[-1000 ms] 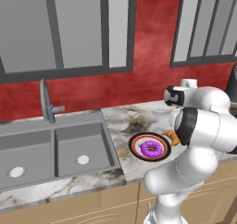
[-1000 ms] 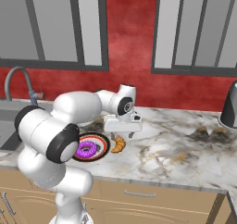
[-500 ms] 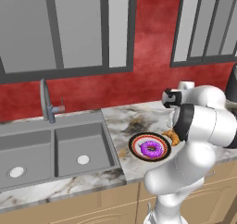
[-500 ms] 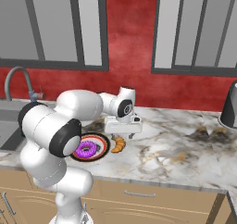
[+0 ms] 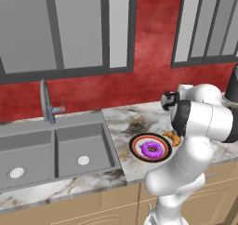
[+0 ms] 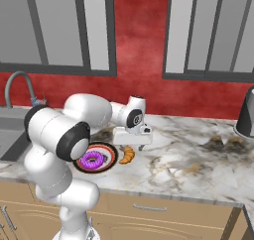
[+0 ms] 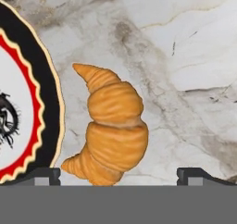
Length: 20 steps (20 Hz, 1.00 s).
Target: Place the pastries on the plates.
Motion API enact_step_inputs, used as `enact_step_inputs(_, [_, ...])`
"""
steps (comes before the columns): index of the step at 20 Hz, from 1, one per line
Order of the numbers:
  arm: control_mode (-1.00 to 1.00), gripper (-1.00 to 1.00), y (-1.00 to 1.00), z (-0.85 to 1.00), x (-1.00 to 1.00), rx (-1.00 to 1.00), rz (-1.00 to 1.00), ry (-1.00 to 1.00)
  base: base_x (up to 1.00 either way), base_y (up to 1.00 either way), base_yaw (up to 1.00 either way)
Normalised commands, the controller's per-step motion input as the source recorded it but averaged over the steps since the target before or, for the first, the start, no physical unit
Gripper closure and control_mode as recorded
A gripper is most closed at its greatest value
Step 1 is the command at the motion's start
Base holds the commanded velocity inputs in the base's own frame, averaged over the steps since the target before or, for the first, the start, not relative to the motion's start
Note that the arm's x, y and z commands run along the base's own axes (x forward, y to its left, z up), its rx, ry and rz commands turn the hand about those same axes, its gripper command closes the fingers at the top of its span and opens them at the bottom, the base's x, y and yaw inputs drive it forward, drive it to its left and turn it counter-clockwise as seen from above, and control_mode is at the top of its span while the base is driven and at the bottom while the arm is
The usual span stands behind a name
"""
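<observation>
Gripper (image 7: pixel 119 176) wide open over croissant (image 7: pixel 110 127) — beside plate (image 7: pixel 52 107)

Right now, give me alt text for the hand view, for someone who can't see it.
A golden-brown croissant lies on the marble counter, between the open gripper and its two dark fingertips. At the left edge curves the patterned plate, black band and red zigzag, just beside the croissant.

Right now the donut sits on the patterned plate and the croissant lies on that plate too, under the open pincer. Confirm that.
Not quite. The croissant lies on the marble counter beside the patterned plate, as the hand view shows. The donut is on that plate, and the pincer is open above the croissant.
</observation>
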Motion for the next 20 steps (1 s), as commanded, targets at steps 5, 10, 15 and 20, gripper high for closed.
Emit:
enact_step_inputs(5, [-1.0, -1.0, 0.0, -0.21, 0.0, 0.0, 0.0, 0.0, 0.0, 0.0, 0.0])
enact_step_inputs(10, [-1.0, -1.0, 0.0, -0.18, 0.0, 0.0, 0.0, 0.0, 0.0, 0.0, 0.0])
enact_step_inputs(15, [-1.0, -1.0, 0.03, -0.1, 0.0, 0.0, 0.0, 0.0, 0.0, 0.0, 0.0])
enact_step_inputs(20, [-1.0, -1.0, 0.06, -0.07, 0.0, 0.0, 0.0, 0.0, 0.0, 0.0, 0.0])
